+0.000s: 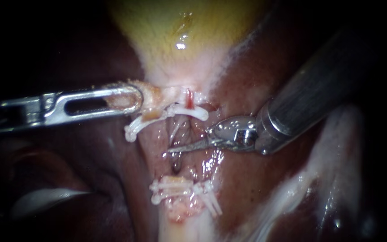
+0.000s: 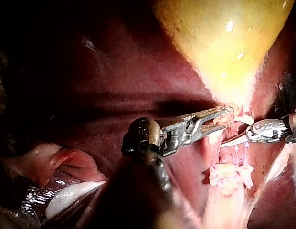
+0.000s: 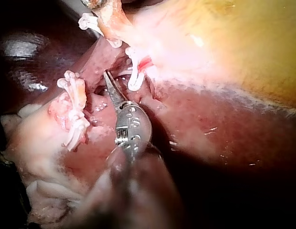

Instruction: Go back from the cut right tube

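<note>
Blades of the right instrument (image 1: 178, 148) are lying together, narrow, gripping nothing. The tips are sitting in the gap between the upper clip (image 1: 195, 112) and the lower clips (image 1: 180, 190), just below the cut right tube (image 1: 188, 97), whose red stump is showing under the gallbladder (image 1: 180, 31). The left instrument (image 1: 133, 99) is clamping the neck flap (image 1: 151, 96) in slotted steel jaws. Risk: if backing out crooked, the pointed tips could be snagging a white plastic clip loose, or scoring the wet, dark red liver (image 1: 256, 179). The gallbladder is looking smooth, glossy and yellow, the tissue around it pale and ragged.
</note>
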You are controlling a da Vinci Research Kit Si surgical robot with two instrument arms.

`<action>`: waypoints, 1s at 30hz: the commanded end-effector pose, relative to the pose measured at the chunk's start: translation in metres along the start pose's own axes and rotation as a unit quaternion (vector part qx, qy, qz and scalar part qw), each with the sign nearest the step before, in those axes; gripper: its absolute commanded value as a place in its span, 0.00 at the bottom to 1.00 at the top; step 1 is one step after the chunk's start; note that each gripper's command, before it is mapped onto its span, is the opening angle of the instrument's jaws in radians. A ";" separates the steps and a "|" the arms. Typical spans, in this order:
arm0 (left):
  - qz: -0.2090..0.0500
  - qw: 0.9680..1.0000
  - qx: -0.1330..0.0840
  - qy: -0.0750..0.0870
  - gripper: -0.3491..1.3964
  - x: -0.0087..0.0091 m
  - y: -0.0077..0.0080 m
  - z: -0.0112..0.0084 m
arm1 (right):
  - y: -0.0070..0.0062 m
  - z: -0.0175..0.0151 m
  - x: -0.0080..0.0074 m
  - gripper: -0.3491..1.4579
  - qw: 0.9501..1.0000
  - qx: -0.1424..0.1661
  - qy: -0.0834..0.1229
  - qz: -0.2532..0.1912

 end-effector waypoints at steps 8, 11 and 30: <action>0.000 1.000 0.000 0.000 0.00 0.0000 0.0001 0.0000 | -0.0006 0.0000 0.0000 0.12 1.000 -0.020 0.000 -0.001; 0.000 1.000 0.000 0.000 0.00 0.0000 0.0001 0.0000 | -0.0007 0.0000 0.0000 0.61 1.000 -0.020 0.008 -0.002; 0.000 1.000 0.000 0.000 0.00 0.0000 0.0002 -0.0001 | -0.0014 -0.0015 -0.0001 0.96 0.997 -0.070 0.016 -0.032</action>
